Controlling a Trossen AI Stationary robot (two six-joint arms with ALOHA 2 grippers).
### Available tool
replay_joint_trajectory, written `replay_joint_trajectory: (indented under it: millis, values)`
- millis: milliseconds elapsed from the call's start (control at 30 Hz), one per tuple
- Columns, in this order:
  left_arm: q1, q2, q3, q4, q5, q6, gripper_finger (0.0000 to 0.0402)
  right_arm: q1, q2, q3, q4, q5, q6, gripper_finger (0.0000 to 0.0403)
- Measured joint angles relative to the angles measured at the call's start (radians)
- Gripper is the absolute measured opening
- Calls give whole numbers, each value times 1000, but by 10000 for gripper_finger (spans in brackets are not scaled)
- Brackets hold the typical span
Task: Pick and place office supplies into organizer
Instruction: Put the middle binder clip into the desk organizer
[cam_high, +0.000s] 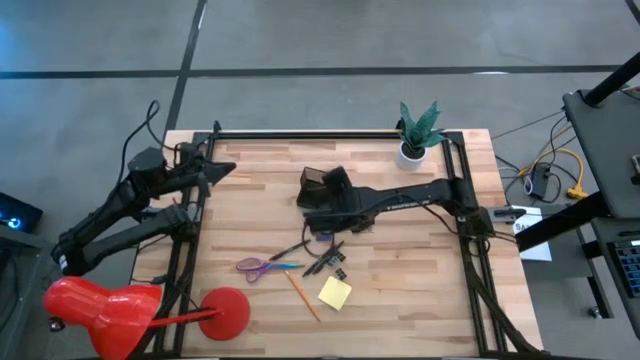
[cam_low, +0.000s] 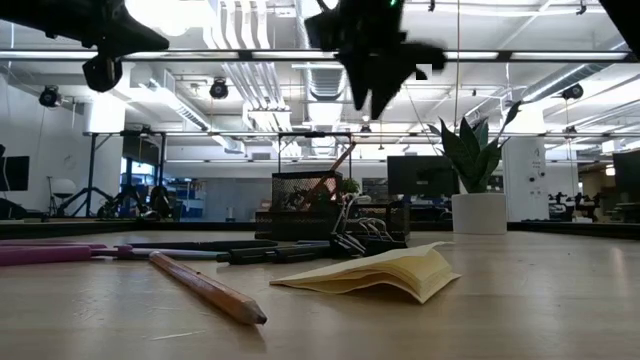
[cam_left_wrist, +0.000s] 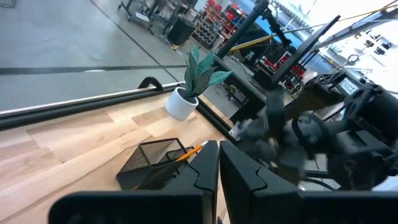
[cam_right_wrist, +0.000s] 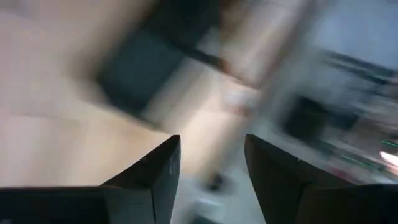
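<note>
Mesh organizer (cam_high: 322, 187) sits just beside the right hand (cam_high: 322, 222) — fingers parted, holding nothing.

Four cameras: one overhead, one at table height, one on each wrist.

The high view looks straight down on the whole table (cam_high: 400, 250); the low view looks level across it, close to the sticky pad (cam_low: 385, 272), toward the organizer (cam_low: 305, 205) and plant (cam_low: 475, 150). The left wrist view shares both; the right wrist view is blurred.
</note>
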Motion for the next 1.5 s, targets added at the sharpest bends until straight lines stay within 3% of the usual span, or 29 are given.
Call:
replay_joint_trajectory:
  millis: [167, 233, 433, 567, 900, 1200, 1500]
  values:
    - [0, -19, 0, 0, 0, 4, 0, -6, -2, 22, -3, -726, 186, 168]
    - [0, -24, -2, 0, 0, 4, 0, -6, -2, 11, 38, -829, 208, 164]
    - [0, -22, -10, -3, 0, 3, 0, 43, -2, -55, 119, -711, 18, 165]
    - [1, -18, -11, -9, 0, 2, 0, 75, -1, -127, 214, -699, -110, 169]
    - [0, -14, -11, -9, 0, 1, 0, 85, -1, -240, 449, -670, -120, 149]
    - [0, -14, -11, -9, 0, 0, 0, 87, -1, -329, 576, -667, -114, 118]
    - [0, -2, -12, -10, -1, 0, 0, 85, -1, -369, 618, -593, -108, 78]
